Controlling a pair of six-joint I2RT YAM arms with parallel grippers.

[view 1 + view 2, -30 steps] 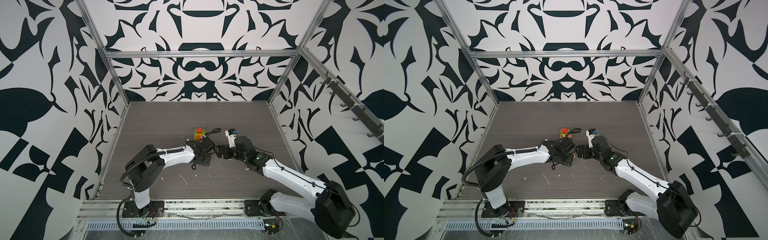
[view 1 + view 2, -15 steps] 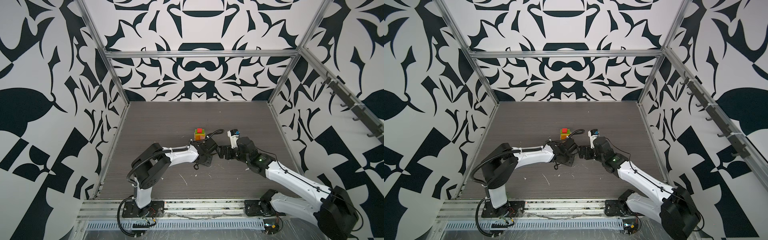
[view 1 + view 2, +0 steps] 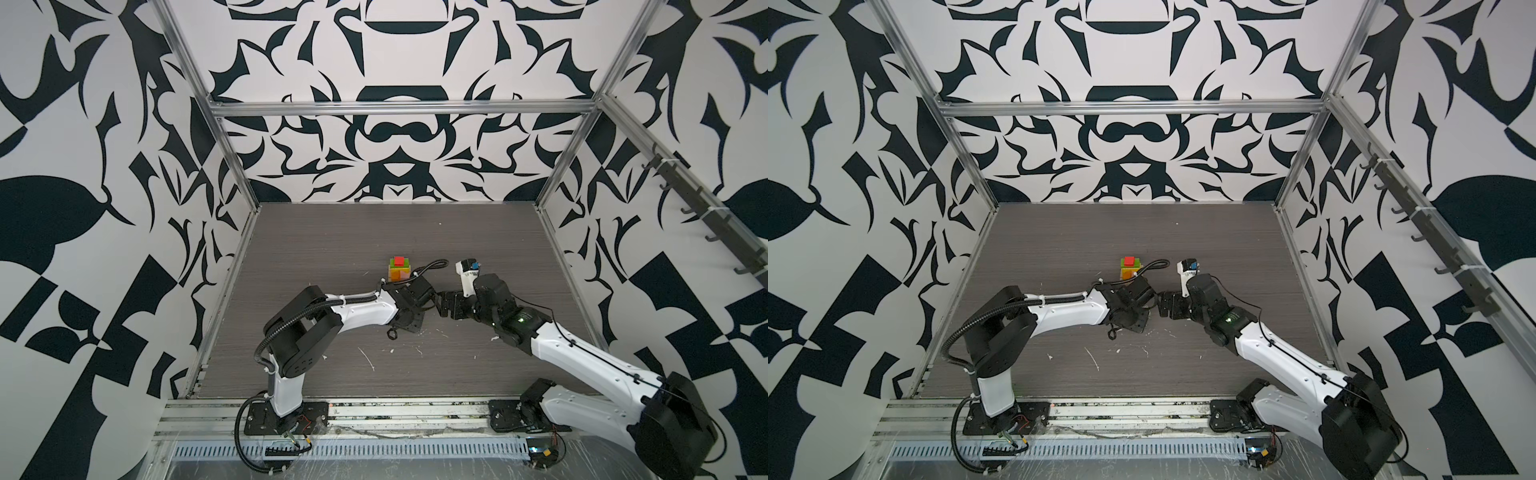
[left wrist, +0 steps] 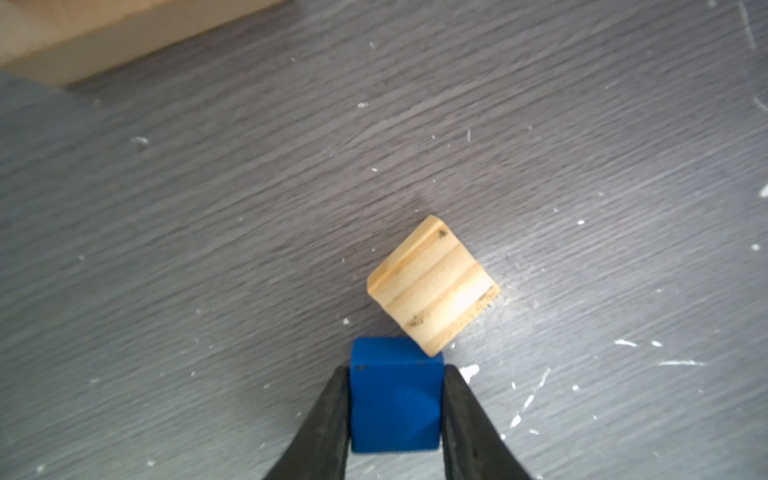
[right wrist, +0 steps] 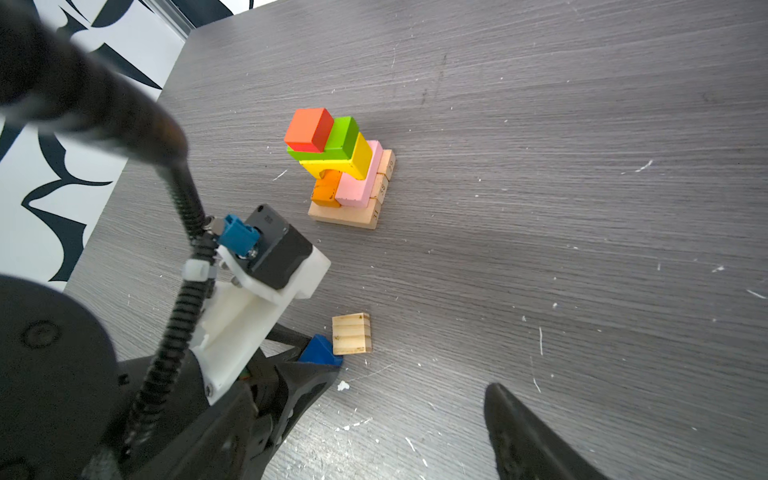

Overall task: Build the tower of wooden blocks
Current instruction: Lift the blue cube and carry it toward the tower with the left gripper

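Observation:
The tower [image 5: 340, 166] stands on tan bars with orange and pink, then green and yellow, and a red square [image 5: 309, 129] on top; both top views show it [image 3: 400, 268] [image 3: 1131, 267]. My left gripper [image 4: 395, 395] is shut on the blue square [image 4: 395, 399], low at the table. The plain cube [image 4: 432, 286] lies on the table touching the blue square's corner, also seen in the right wrist view [image 5: 351, 333]. My right gripper [image 5: 415, 376] stands open beside them, nothing between its fingers. In both top views the two grippers meet just in front of the tower, hiding the blocks.
The dark wood-grain table [image 3: 332, 249] is flecked with white chips. Patterned walls with metal rails [image 3: 232, 232] close in the left, right and back. The left arm's black cable [image 3: 432, 266] loops close to the tower.
The left gripper's jaws have closed onto the blue square. The left arm's elbow has shifted slightly right; the right arm has barely moved.

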